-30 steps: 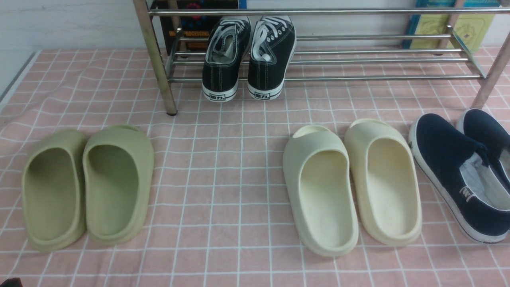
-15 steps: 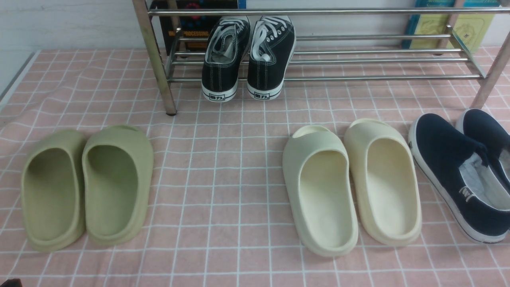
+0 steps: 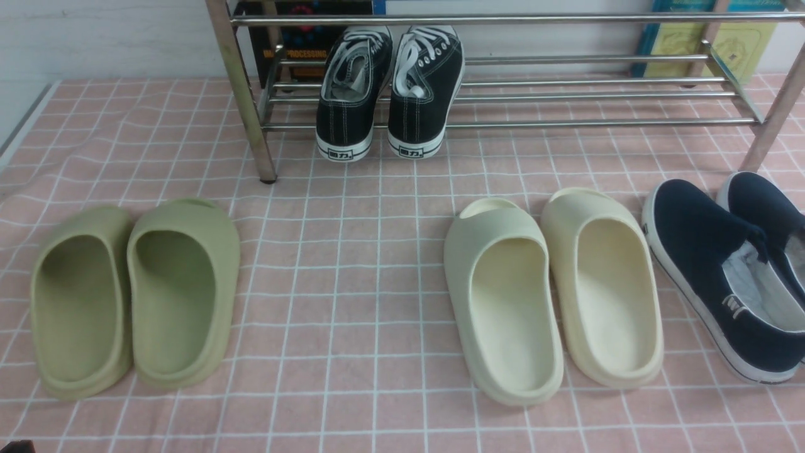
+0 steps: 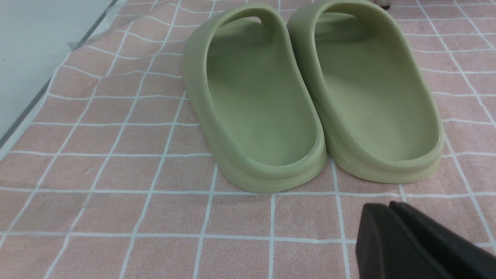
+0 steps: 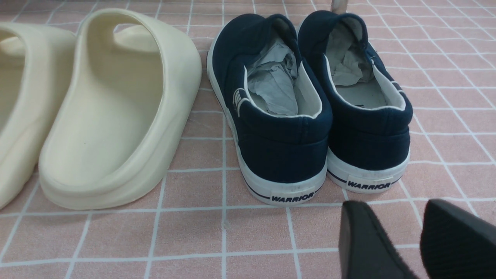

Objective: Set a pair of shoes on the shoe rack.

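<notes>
The black sneakers (image 3: 390, 94) sit side by side on the lower bars of the metal shoe rack (image 3: 503, 124), near its left end, with their heels toward the camera and reaching out past the front bar. Their white laces (image 3: 410, 63) show on top, and a dark book (image 3: 302, 47) stands behind them, with a yellow and blue book (image 3: 682, 50) behind the rack's right end. On the pink checked cloth (image 3: 314, 377) in front, the green slides (image 3: 179, 296) are at the left, the cream slides (image 3: 512, 308) are right of the middle, and the navy slip-ons (image 3: 723, 277) are at the far right, with crumpled paper (image 5: 277, 83) inside them. The left gripper (image 4: 391, 207) is over the cloth near the green slides, its fingers closed together with nothing between them. The right gripper (image 5: 395, 205) is near the heels of the navy slip-ons, its fingers slightly apart and holding nothing.
</notes>
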Action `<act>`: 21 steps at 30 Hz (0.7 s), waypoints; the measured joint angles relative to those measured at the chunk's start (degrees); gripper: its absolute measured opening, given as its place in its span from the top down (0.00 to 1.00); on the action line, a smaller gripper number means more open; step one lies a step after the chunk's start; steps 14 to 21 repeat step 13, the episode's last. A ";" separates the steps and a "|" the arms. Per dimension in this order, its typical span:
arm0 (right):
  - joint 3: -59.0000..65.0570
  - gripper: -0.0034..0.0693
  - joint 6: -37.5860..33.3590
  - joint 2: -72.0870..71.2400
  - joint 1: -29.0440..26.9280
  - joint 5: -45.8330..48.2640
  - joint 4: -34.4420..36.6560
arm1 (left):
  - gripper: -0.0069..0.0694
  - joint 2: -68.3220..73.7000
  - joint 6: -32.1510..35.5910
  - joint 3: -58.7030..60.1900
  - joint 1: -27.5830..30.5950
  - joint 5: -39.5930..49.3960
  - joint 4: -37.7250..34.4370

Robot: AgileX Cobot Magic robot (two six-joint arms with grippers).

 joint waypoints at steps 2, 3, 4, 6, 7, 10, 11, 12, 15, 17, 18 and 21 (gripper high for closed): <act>0.00 0.62 0.00 0.00 0.00 0.00 0.00 | 0.86 0.00 0.00 0.00 0.00 0.06 0.00; 0.00 0.62 0.00 0.00 0.00 0.00 0.00 | 0.86 0.00 0.00 0.00 0.00 0.06 0.00; 0.00 0.62 0.00 0.00 0.00 0.00 0.00 | 0.86 0.00 0.00 0.00 0.00 0.06 0.00; 0.00 0.62 0.00 0.00 0.00 0.00 0.00 | 0.86 0.00 0.00 0.00 0.00 0.06 0.00; 0.00 0.62 0.00 0.00 0.00 0.00 0.00 | 0.86 0.00 0.00 0.00 0.00 0.06 0.00; 0.00 0.62 0.00 0.00 0.00 0.00 0.00 | 0.86 0.00 0.00 0.00 0.00 0.06 0.00; 0.00 0.62 0.00 0.00 0.00 0.00 0.00 | 0.86 0.00 0.00 0.00 0.00 0.06 0.00; 0.00 0.62 0.00 0.00 0.00 0.00 0.00 | 0.86 0.00 0.00 0.00 0.00 0.06 0.00; 0.00 0.62 0.00 0.00 0.00 0.00 0.00 | 0.85 0.00 0.00 0.00 0.00 0.06 0.00; 0.00 0.62 0.00 0.00 0.00 0.00 0.00 | 0.85 0.00 0.00 0.00 0.00 0.06 0.00; 0.00 0.62 0.00 0.00 0.00 0.00 0.00 | 0.85 0.00 0.00 0.00 0.00 0.06 0.00; 0.00 0.62 0.00 0.00 0.00 0.00 0.00 | 0.85 0.00 0.00 0.00 0.00 0.06 0.00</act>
